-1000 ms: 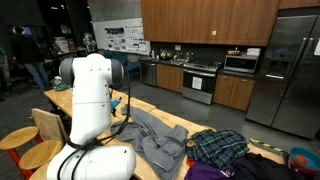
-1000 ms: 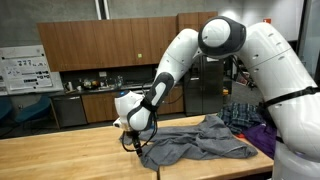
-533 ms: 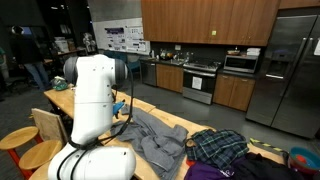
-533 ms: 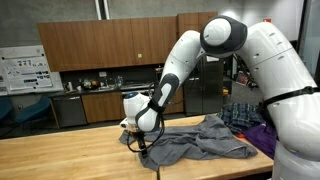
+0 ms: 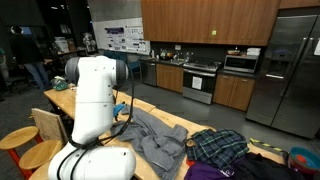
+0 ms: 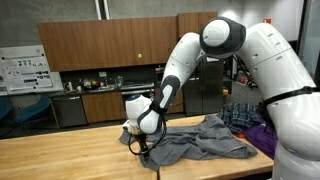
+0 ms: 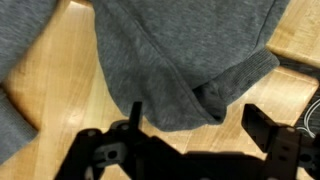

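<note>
A grey sweatshirt (image 6: pixel 195 142) lies spread on the wooden table (image 6: pixel 60 158); it also shows in an exterior view as grey cloth (image 5: pixel 150 135). My gripper (image 6: pixel 142 147) hangs low over the garment's left edge, just above the table. In the wrist view the gripper (image 7: pixel 195 125) is open, its two dark fingers (image 7: pixel 262 128) standing wide apart. Between them lies a folded cuff or hem of the sweatshirt (image 7: pixel 190 70) on the bare wood. Nothing is held.
A pile of plaid and purple clothes (image 5: pixel 220 148) lies at the table's end, also seen as clothes (image 6: pixel 245 115). Wooden chairs (image 5: pixel 40 130) stand beside the table. Kitchen cabinets and appliances (image 5: pixel 205 75) line the back wall.
The arm has shifted slightly right and down toward the sweatshirt's edge. The jaws have stayed open.
</note>
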You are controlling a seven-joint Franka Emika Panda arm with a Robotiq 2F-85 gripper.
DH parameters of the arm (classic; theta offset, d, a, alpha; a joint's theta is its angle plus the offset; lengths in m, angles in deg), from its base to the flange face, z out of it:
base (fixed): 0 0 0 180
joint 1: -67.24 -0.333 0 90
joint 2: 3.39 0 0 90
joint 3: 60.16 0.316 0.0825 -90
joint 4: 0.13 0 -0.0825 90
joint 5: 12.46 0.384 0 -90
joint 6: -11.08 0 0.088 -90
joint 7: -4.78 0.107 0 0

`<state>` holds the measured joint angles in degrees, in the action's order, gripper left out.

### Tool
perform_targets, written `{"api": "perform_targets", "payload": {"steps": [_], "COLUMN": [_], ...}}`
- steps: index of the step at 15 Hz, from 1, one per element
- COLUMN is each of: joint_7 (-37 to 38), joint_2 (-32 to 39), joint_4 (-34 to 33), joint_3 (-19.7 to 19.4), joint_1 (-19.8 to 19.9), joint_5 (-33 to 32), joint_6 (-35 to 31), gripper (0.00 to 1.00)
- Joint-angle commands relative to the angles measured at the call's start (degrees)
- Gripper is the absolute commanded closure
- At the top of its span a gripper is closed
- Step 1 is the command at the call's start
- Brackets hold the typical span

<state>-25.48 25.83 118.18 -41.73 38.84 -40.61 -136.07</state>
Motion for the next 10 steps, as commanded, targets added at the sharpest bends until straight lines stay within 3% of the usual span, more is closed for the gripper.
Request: {"api": "perform_targets", "payload": {"steps": [1, 10], "joint_7": [-0.3, 5.66], "joint_2": [0.05, -4.47], "joint_4": [0.76, 5.01], "joint_3": [0.96, 1.18], "joint_1": [0.23, -3.33], "joint_5": [-1.54, -8.81], "joint_6": [0.27, 0.61], "gripper": [0.0, 0.0]}}
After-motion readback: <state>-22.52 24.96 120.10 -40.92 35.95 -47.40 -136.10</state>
